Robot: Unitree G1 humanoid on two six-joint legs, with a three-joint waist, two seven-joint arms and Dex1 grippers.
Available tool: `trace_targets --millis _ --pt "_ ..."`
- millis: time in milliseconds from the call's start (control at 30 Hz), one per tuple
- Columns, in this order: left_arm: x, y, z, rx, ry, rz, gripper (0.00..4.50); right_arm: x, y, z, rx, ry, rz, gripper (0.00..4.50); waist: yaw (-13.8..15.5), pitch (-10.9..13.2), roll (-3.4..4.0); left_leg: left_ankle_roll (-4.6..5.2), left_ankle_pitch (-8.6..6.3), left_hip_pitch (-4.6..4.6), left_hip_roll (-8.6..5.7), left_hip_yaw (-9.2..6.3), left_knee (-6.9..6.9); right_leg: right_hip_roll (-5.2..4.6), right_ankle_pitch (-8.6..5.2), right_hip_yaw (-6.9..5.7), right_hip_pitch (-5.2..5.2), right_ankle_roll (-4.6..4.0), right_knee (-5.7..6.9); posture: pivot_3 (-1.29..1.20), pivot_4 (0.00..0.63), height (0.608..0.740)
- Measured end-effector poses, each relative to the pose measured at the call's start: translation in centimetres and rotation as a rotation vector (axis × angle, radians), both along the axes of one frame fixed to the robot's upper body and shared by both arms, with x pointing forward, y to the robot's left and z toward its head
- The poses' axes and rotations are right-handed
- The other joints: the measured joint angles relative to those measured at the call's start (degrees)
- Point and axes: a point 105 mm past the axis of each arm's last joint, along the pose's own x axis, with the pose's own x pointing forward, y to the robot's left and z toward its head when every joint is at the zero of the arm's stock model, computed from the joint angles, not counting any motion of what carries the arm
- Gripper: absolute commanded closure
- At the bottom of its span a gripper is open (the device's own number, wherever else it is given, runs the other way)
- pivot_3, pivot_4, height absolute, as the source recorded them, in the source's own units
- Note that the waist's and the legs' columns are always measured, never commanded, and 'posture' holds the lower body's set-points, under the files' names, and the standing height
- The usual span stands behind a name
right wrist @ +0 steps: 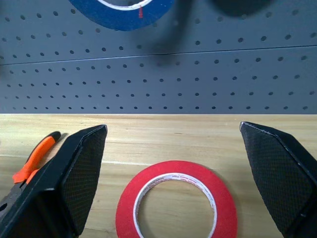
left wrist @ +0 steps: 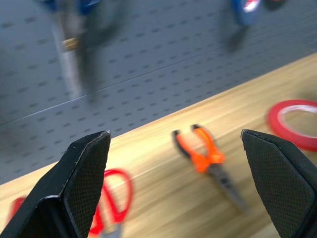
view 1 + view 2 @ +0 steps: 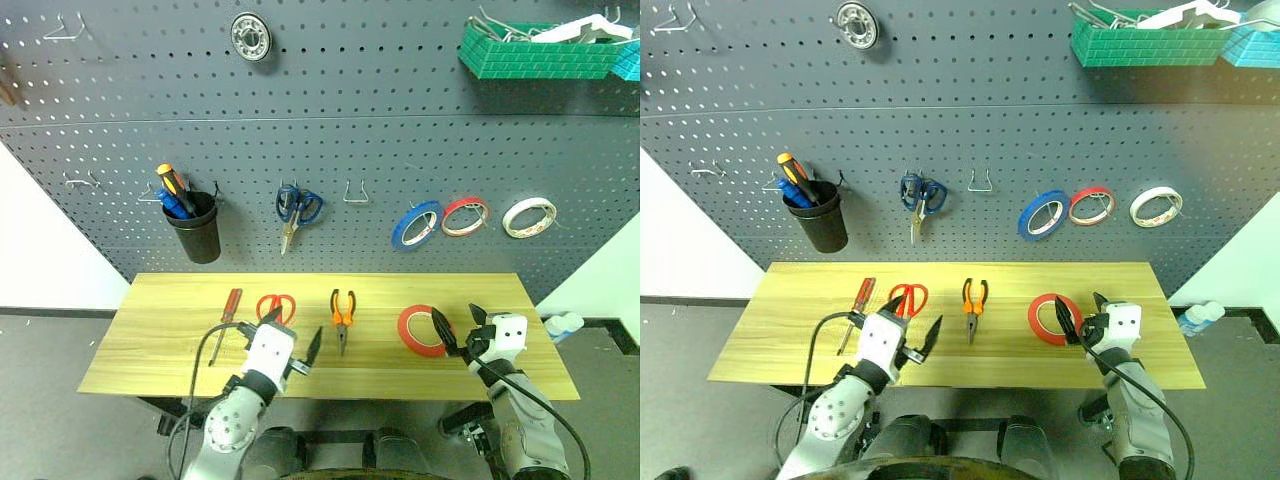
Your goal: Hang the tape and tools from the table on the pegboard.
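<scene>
Since nothing of yours has left the wood yet, read the scene this way:

Tape: the red-orange tape (image 3: 424,331) lies flat on the table (image 3: 150,360), toward its right end, not yet hung.
Pliers: the orange-and-black pliers (image 3: 342,315) lie near the middle of the table, well apart from the tape.
Scissors: the red-handled scissors (image 3: 276,305) lie left of the pliers, partly behind your left arm in the head views.
Screwdriver: the red-handled screwdriver (image 3: 227,317) lies furthest left, its handle toward the wall.
Right claw: your right gripper (image 1: 173,186) has its fingers spread wide and empty, with the tape just ahead of it and between their lines.
Left claw: your left gripper (image 2: 178,188) is also spread wide and empty, with the pliers ahead of it and the scissors near one finger.
Pegboard: the pegboard (image 3: 350,100) carries other goods already: a blue roll (image 3: 416,224), a thinner red roll (image 3: 465,216), a whitish roll (image 3: 529,216), blue-handled scissors (image 3: 296,210) and a black cup (image 3: 194,228) of screwdrivers.
Free hook: a bare wire hook (image 3: 356,193) sits between the blue-handled scissors and the blue roll.
Progress: I judge the task barely begun; all four items remain for you to lift and hang.
</scene>
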Motion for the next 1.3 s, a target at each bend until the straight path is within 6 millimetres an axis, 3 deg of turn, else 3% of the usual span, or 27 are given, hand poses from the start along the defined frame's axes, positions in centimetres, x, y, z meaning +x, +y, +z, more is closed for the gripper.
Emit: trace_targets --millis 167,667,900,1300 --pt "-1.0 -3.1 -0.4 -0.074 0.028 -0.081 0.08 0.0 0.3 -0.1 0.007 0.001 0.006 0.0 0.1 0.0 0.01 0.0 0.0 0.01 0.0 0.01 0.01 0.03 -0.02 -0.02 -0.03 0.03 0.03 -0.01 0.0 0.74" --pt "-1.6 -3.8 -2.1 -0.06 0.089 -0.091 0.08 0.0 0.3 -0.1 0.007 0.001 0.006 0.0 0.1 0.0 0.06 0.0 0.0 0.01 -0.01 0.03 0.01 0.04 -0.04 -0.01 -0.04 0.05 0.03 0.0 0.0 0.74" --pt "-3.6 -5.4 -5.8 -0.031 0.217 -0.156 0.08 0.0 0.3 -0.1 0.007 0.002 0.007 0.0 0.1 0.0 0.05 0.0 0.0 0.0 -0.01 0.03 0.01 0.04 -0.04 -0.01 -0.06 0.06 0.03 0.0 0.0 0.74" --pt "-3.7 -5.4 -6.1 -0.009 0.181 -0.138 0.08 0.0 0.4 -0.2 0.007 0.004 0.009 0.0 0.1 0.0 0.08 0.0 0.0 0.01 -0.01 0.03 0.01 0.0 -0.04 -0.01 -0.06 0.06 0.03 0.0 0.0 0.74"
